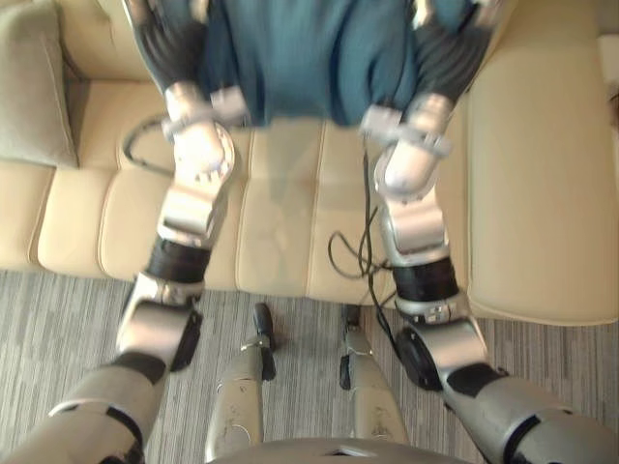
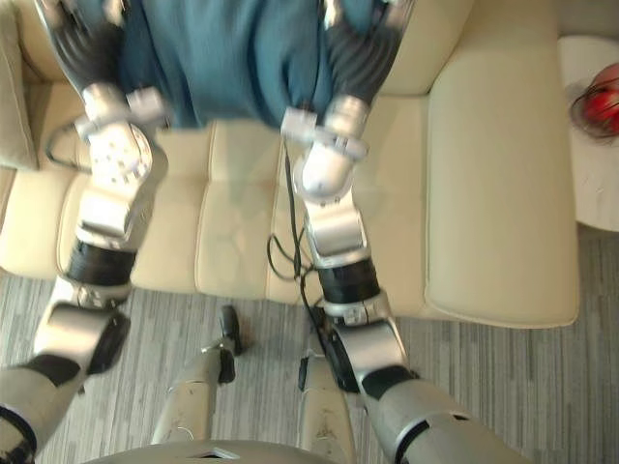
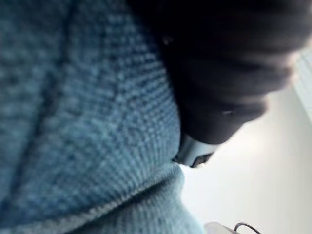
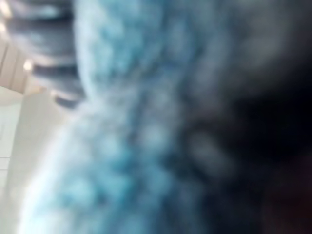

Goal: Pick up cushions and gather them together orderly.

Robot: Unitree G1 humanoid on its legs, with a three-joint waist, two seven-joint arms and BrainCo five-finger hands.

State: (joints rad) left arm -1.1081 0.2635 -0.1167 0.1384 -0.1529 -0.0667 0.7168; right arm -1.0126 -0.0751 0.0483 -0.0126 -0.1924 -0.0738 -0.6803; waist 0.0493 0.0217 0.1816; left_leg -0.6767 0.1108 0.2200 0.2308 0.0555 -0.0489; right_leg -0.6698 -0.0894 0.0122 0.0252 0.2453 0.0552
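Far left on the cream sofa (image 1: 542, 193): a beige cushion (image 1: 34, 82), propped upright against the backrest, well apart from everything else. Next, over the sofa's left-middle seat: the left hand (image 1: 166, 43), dark ribbed cover against the left edge of a blue knitted cushion (image 1: 300, 53). Impossible to tell whether open or closed, the far part of the hand lost behind the knit. Blue knitted cushion itself up before the sofa's backrest, above the middle seats, between the two hands; from both wrists, knit right up against the dark covers. At its right edge, over the sofa's right-middle seat: the right hand (image 1: 450, 53), likewise flush against the cushion, grip likewise unreadable. Beyond the sofa's right armrest: a small white surface (image 2: 592, 193) carrying something red (image 2: 602, 97), too blurred to name. In front of the sofa: grey striped floor (image 1: 58, 319).
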